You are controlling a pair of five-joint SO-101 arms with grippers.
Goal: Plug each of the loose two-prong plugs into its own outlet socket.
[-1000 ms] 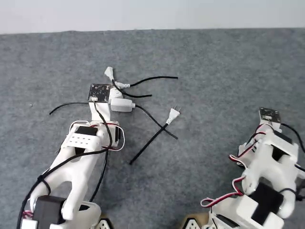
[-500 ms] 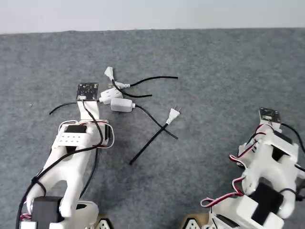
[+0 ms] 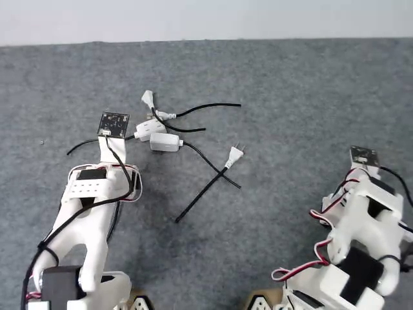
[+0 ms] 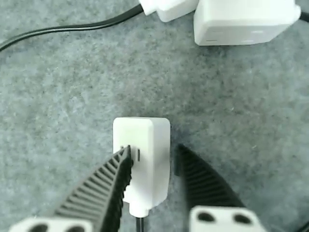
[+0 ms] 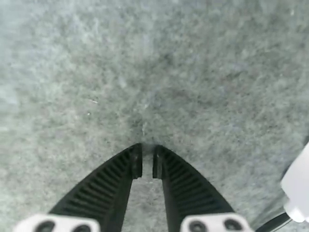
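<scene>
A white socket block (image 4: pixel 145 154) with a cable at one end lies on the grey carpet, and my left gripper (image 4: pixel 152 157) stands open astride it. One finger (image 4: pixel 113 186) overlaps the block's edge; the other finger (image 4: pixel 200 181) is a small gap away. Beyond it lie a larger white block (image 4: pixel 241 21) and another white socket block on a black cable. From above, my left arm's wrist (image 3: pixel 113 124) sits just left of two white blocks (image 3: pixel 166 143) (image 3: pixel 150 127). A loose two-prong plug (image 3: pixel 235 155) lies mid-table. My right gripper (image 5: pixel 147 166) is shut on nothing above bare carpet.
Another white plug (image 3: pixel 148 99) and black cables (image 3: pixel 206 106) lie behind the blocks. The loose plug's cable (image 3: pixel 200 197) runs diagonally toward the front. My right arm (image 3: pixel 364 219) stands at the front right. A pale wall (image 3: pixel 206 19) borders the carpet at the back.
My left arm has swung to the left, away from over the two white blocks, uncovering the smaller one. The right arm and the loose plug have not moved.
</scene>
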